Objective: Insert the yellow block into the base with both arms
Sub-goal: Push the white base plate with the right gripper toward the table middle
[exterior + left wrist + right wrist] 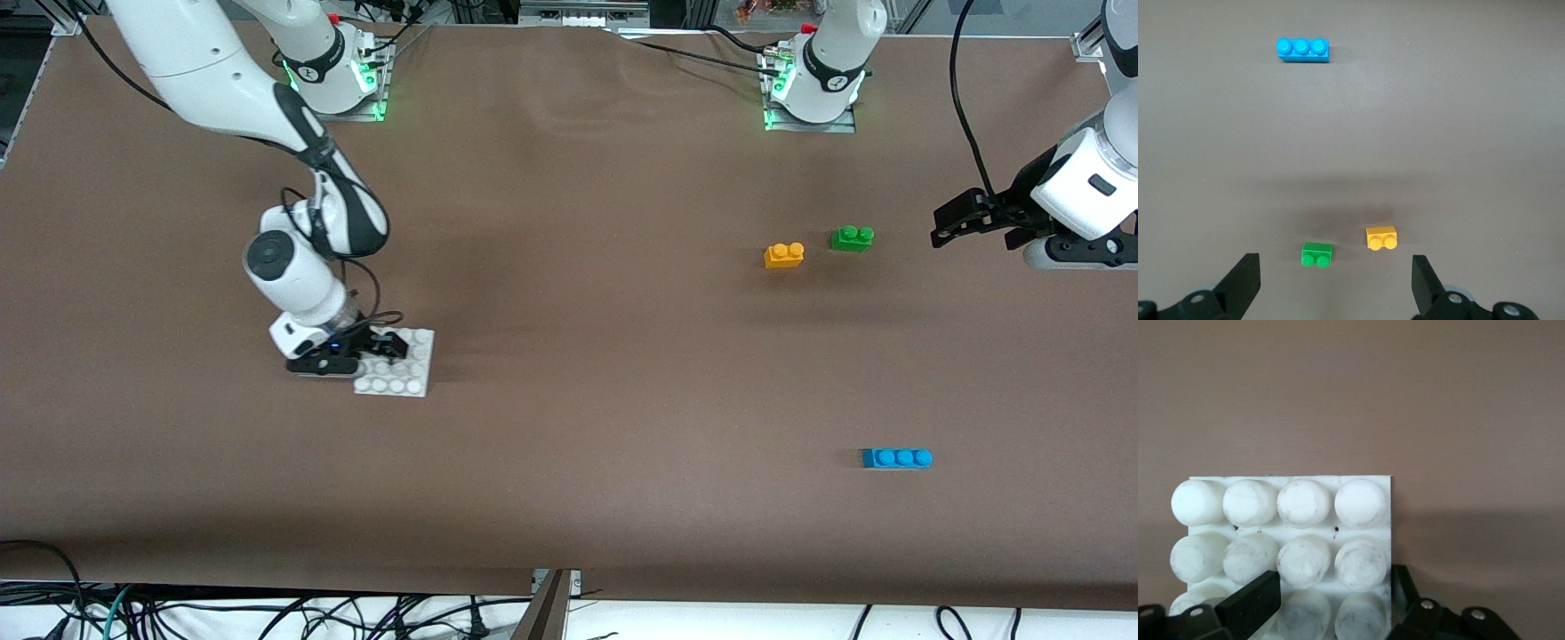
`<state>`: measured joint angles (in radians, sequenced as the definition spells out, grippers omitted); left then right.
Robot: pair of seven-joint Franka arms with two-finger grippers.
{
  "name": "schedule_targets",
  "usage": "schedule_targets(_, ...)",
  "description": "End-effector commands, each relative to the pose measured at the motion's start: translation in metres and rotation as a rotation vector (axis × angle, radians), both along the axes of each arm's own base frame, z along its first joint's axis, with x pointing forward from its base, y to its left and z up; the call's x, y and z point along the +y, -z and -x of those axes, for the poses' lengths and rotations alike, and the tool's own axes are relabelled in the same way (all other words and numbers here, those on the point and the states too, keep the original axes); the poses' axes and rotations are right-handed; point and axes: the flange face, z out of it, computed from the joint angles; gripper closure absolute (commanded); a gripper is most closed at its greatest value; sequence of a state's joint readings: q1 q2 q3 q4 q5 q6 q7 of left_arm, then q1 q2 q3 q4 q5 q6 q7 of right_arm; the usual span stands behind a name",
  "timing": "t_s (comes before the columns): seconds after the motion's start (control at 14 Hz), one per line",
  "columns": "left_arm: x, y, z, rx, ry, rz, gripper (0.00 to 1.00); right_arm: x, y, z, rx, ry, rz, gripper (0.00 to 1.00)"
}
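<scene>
Yellow block untouched, base under right gripper

Yellow block (783, 256), a small yellow-orange plastic toy brick with two round studs on top, sits flat on the brown table (578, 293) toward the left arm's end, just beside a green two-stud plastic brick (852, 238) that lies slightly farther from the front camera. A longer blue three-stud plastic brick (897, 458) lies well apart, nearer the front camera.

Handling, judged: block looks light, rigid, smooth-sided plastic, not fragile. Likely slips if pinched on the studs. Best hold is across the two flat long sides, low enough to stay square, leaving the underside free for pressing onto studs. Green brick close by, so fingers need a clean path between the two.

Left gripper (965, 220) hangs above the table at the left arm's end, fingers spread wide, holding nothing. In the left wrist view the yellow block (1381, 238) shows between the fingertips' line of sight but well below, not touched; green brick (1317, 255) beside it.

Base (398, 363), a flat white square plastic plate with a 4x4 grid of round studs, lies flat toward the right arm's end. Right gripper (380, 344) is down at one edge of the plate, fingers part-spread, one between the studs, one at the plate's edge in the right wrist view (1331, 600); it grips the plate. Plate looks stiff, thin, light, likely to slide unless held.
</scene>
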<state>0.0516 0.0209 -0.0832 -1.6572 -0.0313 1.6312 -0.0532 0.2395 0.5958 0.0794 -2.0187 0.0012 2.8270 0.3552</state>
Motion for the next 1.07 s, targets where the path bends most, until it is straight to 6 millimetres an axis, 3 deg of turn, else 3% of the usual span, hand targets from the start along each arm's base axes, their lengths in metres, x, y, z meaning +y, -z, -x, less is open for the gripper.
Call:
schedule_targets(0.0,0.001,-0.006,-0.003,0.001,0.019,-0.011,0.00,0.036,0.012,0.003,0.006,0.019,-0.019,0.23)
schedule_targets(0.29,0.001,-0.006,-0.003,0.001,0.019,-0.011,0.00,0.084,0.009,0.003,0.022,-0.012,-0.023,0.23)
schedule_targets(0.72,0.000,-0.006,-0.002,0.001,0.020,-0.011,0.00,0.185,0.002,0.021,0.006,0.028,-0.090,0.23)
schedule_targets(1.0,0.000,-0.006,-0.002,0.003,0.020,-0.011,0.00,0.231,0.001,0.035,-0.004,-0.004,-0.113,0.23)
